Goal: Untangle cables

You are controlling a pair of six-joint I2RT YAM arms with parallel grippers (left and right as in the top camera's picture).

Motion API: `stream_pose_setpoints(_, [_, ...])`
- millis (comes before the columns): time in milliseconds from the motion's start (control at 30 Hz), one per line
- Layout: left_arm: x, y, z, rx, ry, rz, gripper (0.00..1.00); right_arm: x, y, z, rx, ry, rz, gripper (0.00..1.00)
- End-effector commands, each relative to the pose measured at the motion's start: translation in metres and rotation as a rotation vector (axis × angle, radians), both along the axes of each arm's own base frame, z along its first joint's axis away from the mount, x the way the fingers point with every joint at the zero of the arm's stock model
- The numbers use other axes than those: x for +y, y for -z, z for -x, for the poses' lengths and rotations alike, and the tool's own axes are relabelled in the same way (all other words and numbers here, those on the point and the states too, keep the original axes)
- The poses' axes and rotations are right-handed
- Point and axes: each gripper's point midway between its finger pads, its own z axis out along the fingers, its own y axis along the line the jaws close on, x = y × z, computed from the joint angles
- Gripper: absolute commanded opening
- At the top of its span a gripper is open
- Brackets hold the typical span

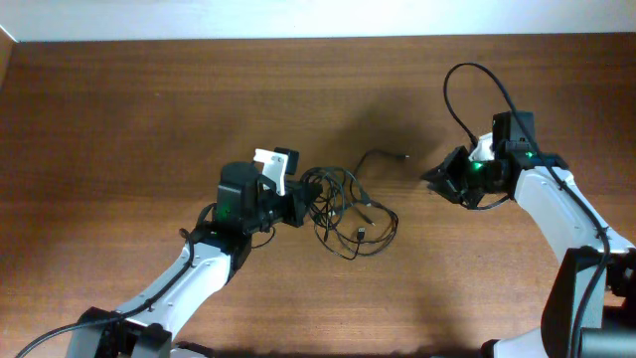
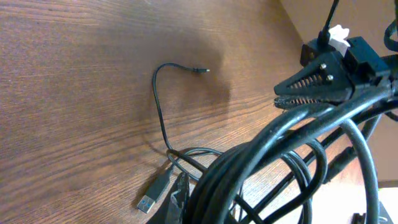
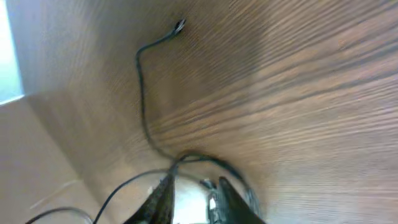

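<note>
The cables (image 1: 348, 211) lie as a tangled black bunch at the table's middle. My left gripper (image 1: 300, 206) is shut on the bunch's left side, and in the left wrist view thick loops (image 2: 261, 155) fill the foreground beside one finger (image 2: 178, 198). A USB plug (image 2: 149, 200) rests on the wood. One thin strand runs out to a small plug (image 1: 403, 157) and lies loose. My right gripper (image 1: 434, 179) hovers just right of that plug, jaws slightly open with nothing between them (image 3: 194, 202). The strand and its plug (image 3: 179, 26) lie ahead of it.
The wooden table (image 1: 149, 109) stretches wide on all sides of the bunch. A thick black arm cable (image 1: 467, 85) loops above the right arm. The table's far edge meets a pale wall (image 1: 298, 20).
</note>
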Motion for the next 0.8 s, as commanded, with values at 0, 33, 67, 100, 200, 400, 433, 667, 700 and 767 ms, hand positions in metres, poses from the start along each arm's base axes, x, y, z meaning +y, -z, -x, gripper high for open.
stream_pose_setpoints(0, [-0.003, -0.015, -0.003, 0.011, -0.015, 0.055, 0.00, 0.029, -0.029, 0.009, -0.105, -0.168, -0.161, 0.18])
stream_pose_setpoints(33, [-0.003, -0.017, -0.004, 0.011, -0.017, 0.060, 0.00, 0.032, -0.032, 0.013, -0.105, -0.189, -0.184, 0.18])
stream_pose_setpoints(67, [-0.004, -0.021, -0.006, 0.010, -0.020, 0.068, 0.00, 0.034, -0.032, 0.018, -0.092, -0.203, -0.200, 0.18])
stream_pose_setpoints(100, [-0.005, -0.025, -0.008, 0.002, -0.018, 0.072, 0.00, 0.035, -0.032, 0.022, -0.074, -0.203, -0.206, 0.18])
stream_pose_setpoints(200, [-0.007, -0.040, -0.015, -0.032, -0.013, 0.084, 0.00, 0.043, -0.038, 0.037, -0.073, -0.271, -0.262, 0.13])
stream_pose_setpoints(400, [-0.008, -0.043, -0.017, 0.012, -0.014, 0.067, 0.00, 0.055, -0.075, 0.064, -0.169, -0.393, -0.354, 0.11])
stream_pose_setpoints(433, [-0.008, -0.044, -0.017, 0.010, -0.010, 0.061, 0.00, 0.056, -0.080, 0.070, -0.186, -0.412, -0.348, 0.11])
stream_pose_setpoints(667, [-0.006, -0.043, -0.019, -0.023, -0.003, 0.020, 0.00, 0.067, -0.106, 0.092, -0.267, -0.493, -0.302, 0.54])
stream_pose_setpoints(700, [-0.006, -0.043, -0.019, -0.023, -0.003, 0.019, 0.00, 0.074, -0.106, 0.094, -0.264, -0.512, -0.307, 0.52])
stream_pose_setpoints(767, [-0.005, -0.042, -0.019, -0.062, 0.020, -0.009, 0.00, 0.096, -0.109, 0.097, -0.270, -0.561, -0.320, 0.50])
